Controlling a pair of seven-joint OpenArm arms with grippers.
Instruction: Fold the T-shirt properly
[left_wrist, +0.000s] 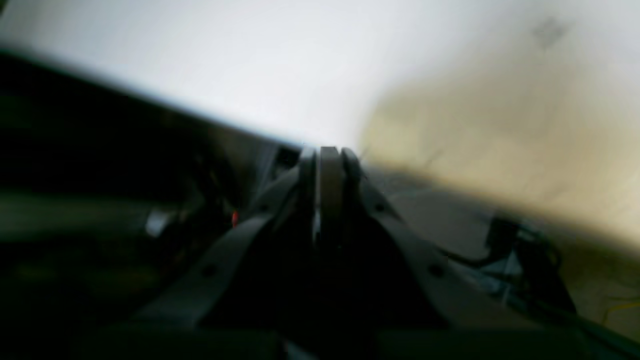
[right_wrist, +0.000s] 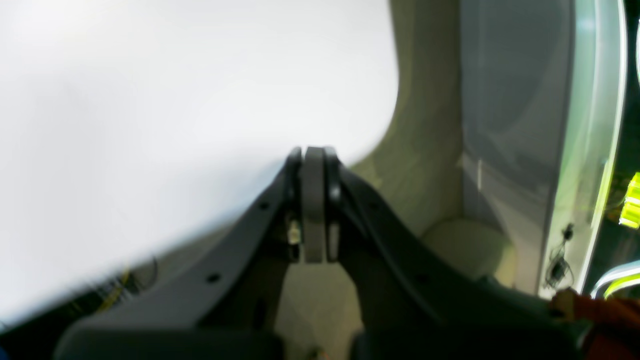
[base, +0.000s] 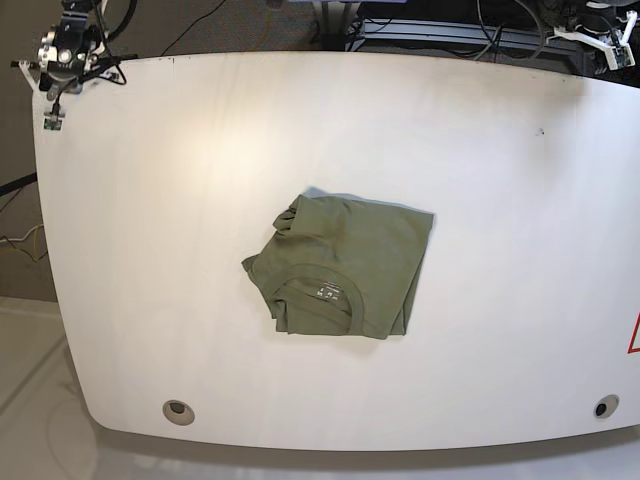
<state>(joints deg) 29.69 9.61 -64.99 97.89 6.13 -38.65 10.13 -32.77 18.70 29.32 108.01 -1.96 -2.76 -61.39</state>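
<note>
Now, going from the left of the base view, the right arm (base: 68, 45) sits at the far left corner of the table (base: 150, 200), well apart from the cloth. In its wrist view the right gripper (right_wrist: 314, 155) has its jaws pressed together and holds nothing; it hangs over the white table edge, with the floor beside it.

At the middle of the table lies the shirt (base: 345, 265), olive green, folded into a rough rectangle. Its neckline with the small pale label (base: 326, 293) faces the near edge, and a bit of cloth bunches at its far left corner. Nothing touches it.

At the far right corner only a small part of the left arm (base: 605, 40) shows. The left gripper (left_wrist: 330, 152) is also fully closed and empty, in a blurred view past the table edge.
</note>
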